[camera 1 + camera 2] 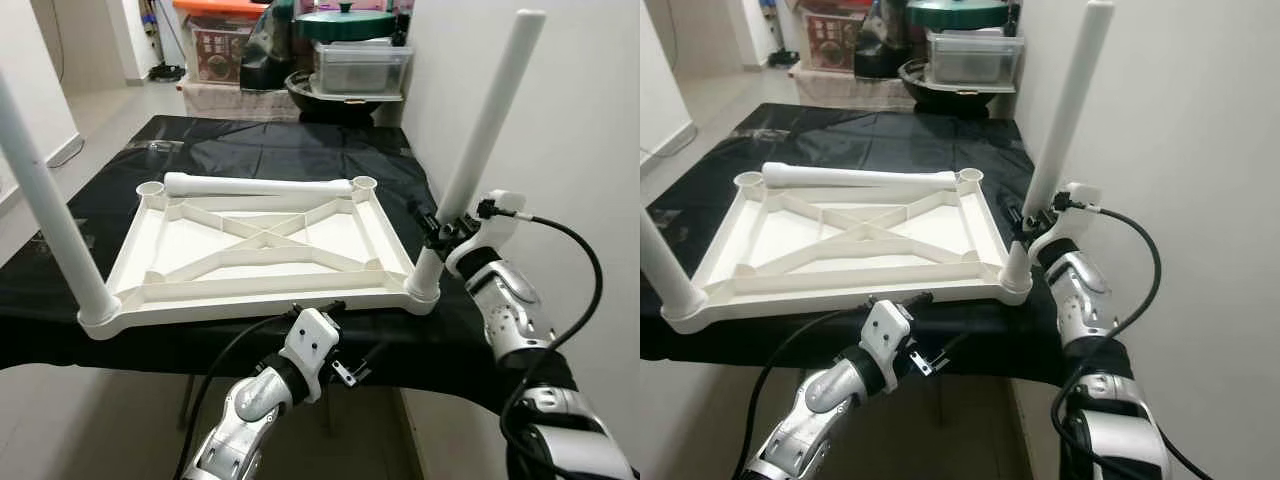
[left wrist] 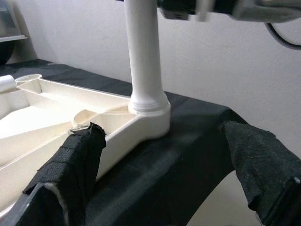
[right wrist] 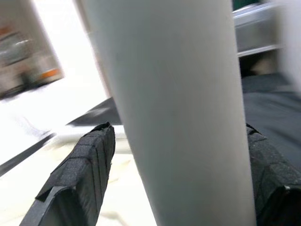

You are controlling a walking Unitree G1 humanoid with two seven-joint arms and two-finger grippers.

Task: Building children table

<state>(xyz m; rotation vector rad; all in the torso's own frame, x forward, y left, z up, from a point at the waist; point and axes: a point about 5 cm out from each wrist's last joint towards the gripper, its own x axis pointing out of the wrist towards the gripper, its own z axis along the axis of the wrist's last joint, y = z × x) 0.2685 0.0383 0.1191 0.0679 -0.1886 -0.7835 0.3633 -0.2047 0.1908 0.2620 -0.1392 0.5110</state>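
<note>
While it lies upside down on the black-covered bench, the white tabletop shows crossed ribs. Two legs stand at its near corners, the left leg cut off above. Right gripper fingers clasp the right leg. A loose leg lies along the far edge. Left gripper fingers are spread, holding nothing.

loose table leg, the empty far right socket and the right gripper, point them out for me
loose table leg (image 1: 258,186), left eye view, middle of its shaft.
empty far right socket (image 1: 364,184), left eye view, its round rim.
right gripper (image 1: 437,235), left eye view, between its fingertips at the upright leg.
</note>
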